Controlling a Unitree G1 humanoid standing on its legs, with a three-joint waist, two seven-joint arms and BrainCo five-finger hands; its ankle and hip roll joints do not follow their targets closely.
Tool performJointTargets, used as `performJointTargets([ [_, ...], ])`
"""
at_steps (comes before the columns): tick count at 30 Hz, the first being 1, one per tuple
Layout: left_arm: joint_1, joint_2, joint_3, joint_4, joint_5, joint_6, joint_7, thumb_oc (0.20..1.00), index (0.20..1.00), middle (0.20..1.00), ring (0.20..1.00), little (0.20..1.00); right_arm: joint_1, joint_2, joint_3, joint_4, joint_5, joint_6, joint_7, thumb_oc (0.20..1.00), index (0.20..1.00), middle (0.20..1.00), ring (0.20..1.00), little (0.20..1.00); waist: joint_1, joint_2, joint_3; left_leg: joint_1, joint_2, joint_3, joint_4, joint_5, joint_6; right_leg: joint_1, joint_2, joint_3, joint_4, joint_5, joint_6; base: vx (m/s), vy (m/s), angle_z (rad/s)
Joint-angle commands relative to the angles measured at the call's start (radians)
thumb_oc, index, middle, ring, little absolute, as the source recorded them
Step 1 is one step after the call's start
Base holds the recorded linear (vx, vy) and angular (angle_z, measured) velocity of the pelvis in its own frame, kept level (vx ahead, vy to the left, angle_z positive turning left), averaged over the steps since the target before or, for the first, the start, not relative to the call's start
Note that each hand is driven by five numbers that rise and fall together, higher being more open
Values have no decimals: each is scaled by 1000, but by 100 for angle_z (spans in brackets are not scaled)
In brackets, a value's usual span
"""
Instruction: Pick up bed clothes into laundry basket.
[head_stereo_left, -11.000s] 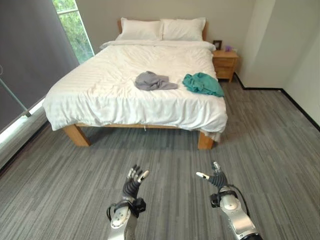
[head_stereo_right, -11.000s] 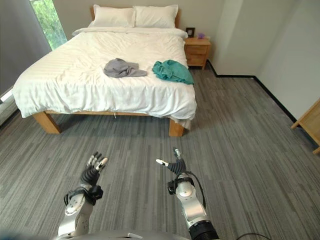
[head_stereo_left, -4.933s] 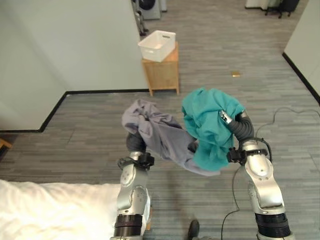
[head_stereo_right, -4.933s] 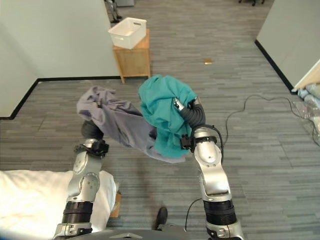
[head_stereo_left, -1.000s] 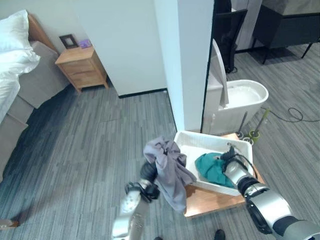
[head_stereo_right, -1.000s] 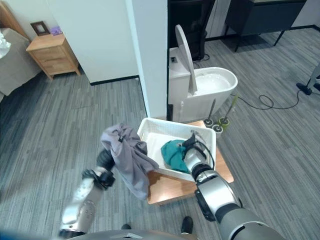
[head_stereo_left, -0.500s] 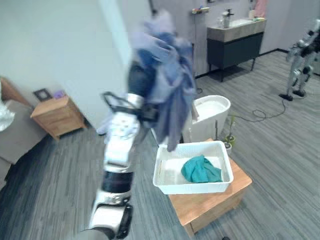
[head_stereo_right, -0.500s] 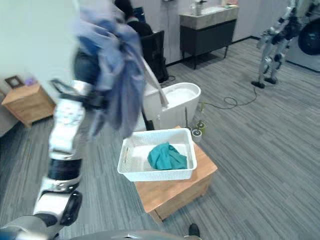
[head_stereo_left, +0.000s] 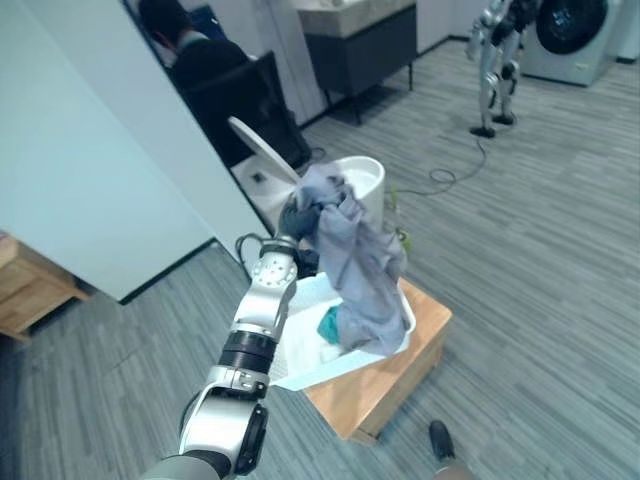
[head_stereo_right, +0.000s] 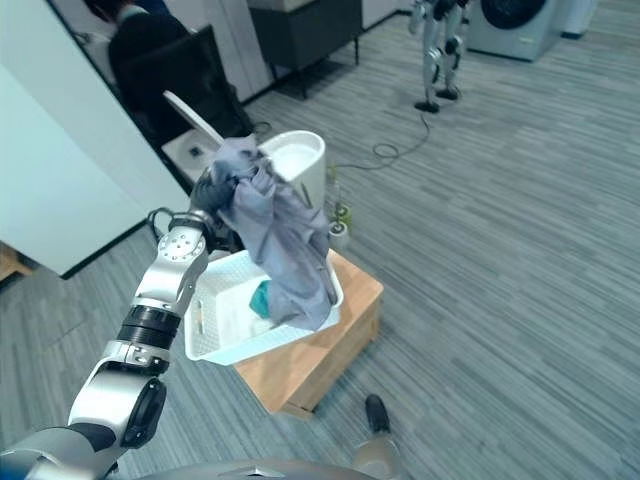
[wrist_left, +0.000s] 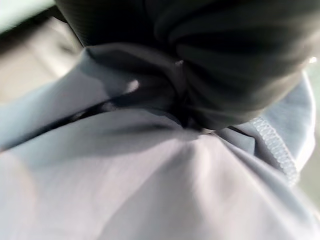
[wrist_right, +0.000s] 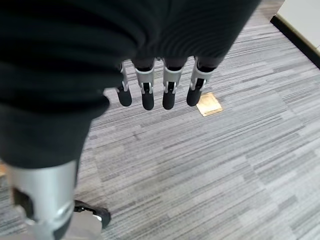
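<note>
no readable text, label, number or sign shows on anything here.

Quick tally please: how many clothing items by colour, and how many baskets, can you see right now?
Grey garment, held up over the basket by the left hand: 1
Teal garment, lying in the basket: 1
White laundry basket on the wooden stand: 1
Total: 3
</note>
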Motion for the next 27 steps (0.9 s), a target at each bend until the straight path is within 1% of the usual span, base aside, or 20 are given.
performJointTargets([
  [1,-62,92,71,-10,67,-52,39,200,200,200,200,200,-12,14,19,41,24,-3,2,1000,1000,1000,1000,1000,-15,-49,-29,35,44,-61,13,32,-36,83,-4,-8,15,-52,1,-19,-27,-7],
  [3,-45,98,74,-11,88,-31,33,200,200,200,200,200,-4,19,16,46,27,-5,3,1000,1000,1000,1000,1000,-16,-52,-27,21,46,-65,13,35,-36,70,-2,-8,15,-49,0,-33,-28,-3],
  [4,-12,92,69,-31,101,-18,25,200,200,200,200,200,-35,52,24,67,46,27,1,1000,1000,1000,1000,1000,-2,-52,-30,9,46,-78,13,39,-36,64,-1,-15,15,-48,-1,-27,-34,-2],
  [5,-12,98,60,30,115,-30,23,200,200,200,200,200,-42,83,27,60,40,34,-1,1000,1000,1000,1000,1000,-1,-54,-36,7,49,-79,13,41,-37,62,2,-14,15,-48,-2,-2,-38,-4],
  [8,-43,157,16,121,128,-48,30,200,200,200,200,200,-8,91,11,62,33,23,-6,1000,1000,1000,1000,1000,-6,-56,-48,0,57,-72,13,41,-40,50,7,-8,15,-47,-2,-5,-20,0],
  [9,-47,185,-21,146,157,-52,31,200,200,200,200,200,-24,94,0,73,39,24,6,1000,1000,1000,1000,1000,-7,-58,-45,-17,56,-76,13,43,-39,34,8,-5,15,-42,-1,-43,-19,-3],
  [12,-46,200,-51,182,193,-43,33,200,200,200,200,200,-41,99,-1,81,40,25,12,1000,1000,1000,1000,1000,-6,-60,-45,-35,56,-77,13,48,-40,14,10,-3,15,-37,0,-52,-8,3],
  [13,-42,212,-71,232,216,-55,41,200,200,200,200,200,-52,104,5,82,39,24,15,1000,1000,1000,1000,1000,-8,-62,-45,-41,57,-75,13,49,-42,6,11,-1,15,-36,1,-47,-12,7],
  [17,-24,215,-109,290,258,-58,55,200,200,200,200,200,-77,115,15,77,37,25,25,1000,1000,1000,1000,1000,-12,-62,-42,-61,58,-67,13,51,-45,-24,16,13,15,-29,-2,-35,-1,-9],
  [19,-6,196,-111,358,253,-78,89,200,200,200,200,200,-100,123,24,69,41,22,34,1000,1000,1000,1000,1000,-15,-62,-35,-75,59,-64,13,54,-46,-44,20,25,15,-24,-3,-34,15,-8],
  [23,2,168,-112,398,248,-86,124,200,200,200,200,200,-123,136,33,64,44,23,32,1000,1000,1000,1000,1000,-14,-62,-31,-99,57,-65,13,57,-46,-73,19,32,15,-17,-4,-29,14,-10],
  [24,-6,158,-127,457,263,-88,159,875,875,875,875,875,-140,139,28,29,51,10,39,1000,1000,1000,1000,1000,-17,-65,-29,-113,55,-63,13,59,-46,-90,20,34,15,-13,-3,-26,7,-11],
  [25,-7,157,-128,459,263,-89,159,1000,1000,1000,1000,1000,-140,139,28,29,51,10,39,1000,1000,1000,1000,1000,-16,-65,-29,-114,55,-63,13,59,-46,-91,20,34,15,-13,-3,-29,7,-6],
  [26,-20,141,-142,532,272,-80,180,1000,1000,1000,1000,1000,-159,148,43,16,47,8,46,1000,1000,1000,1000,1000,-16,-68,-32,-122,54,-62,13,57,-45,-101,19,35,15,-12,-2,-9,3,-3],
  [27,-21,141,-143,534,272,-81,181,1000,1000,1000,1000,1000,-159,148,42,16,47,8,46,1000,1000,1000,1000,1000,-16,-68,-32,-123,54,-61,13,57,-45,-102,19,35,15,-12,-2,-10,4,-3],
])
